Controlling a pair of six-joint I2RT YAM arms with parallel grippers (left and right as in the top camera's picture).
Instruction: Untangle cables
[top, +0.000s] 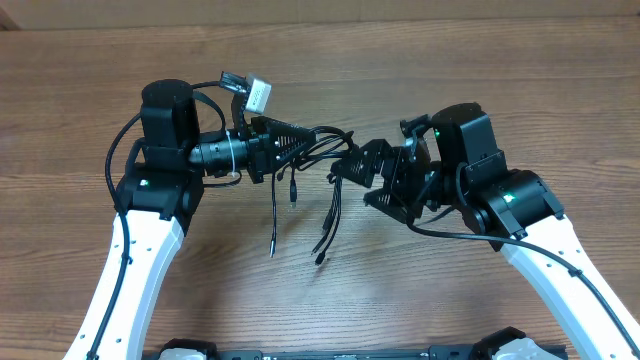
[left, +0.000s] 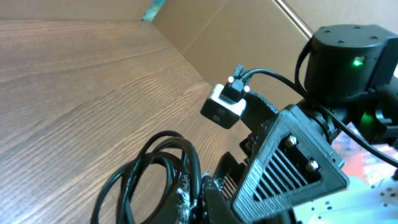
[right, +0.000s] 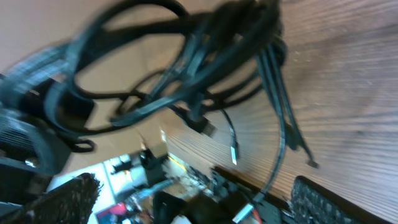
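the cables (top: 322, 150) hang as one knotted bundle of black loops between the two arms, above the middle of the wooden table (top: 480, 60). the left gripper (top: 298, 142) looks clenched on one side of the bundle: from overhead its fingers sit close together and the cords fan straight out of its tip. holding it up like this seems meant to anchor the tangle, so the free strands drop away and show where they cross. several loose plug ends (top: 322, 240) do trail down and toward the near edge of the table, one of them silver-tipped in the right wrist view; whether they touch the wood i cannot tell.

the right gripper (top: 352, 183) is just beside the bundle, on the opposite side, and is released. its pads (right: 71, 196) stand wide apart at the bottom corners of its own view, with the loops in front of them and nothing between them. i judge it is placed there to pick out one strand or loop and draw it clear while the left hand holds. the knot is dense, so a pull could tighten it
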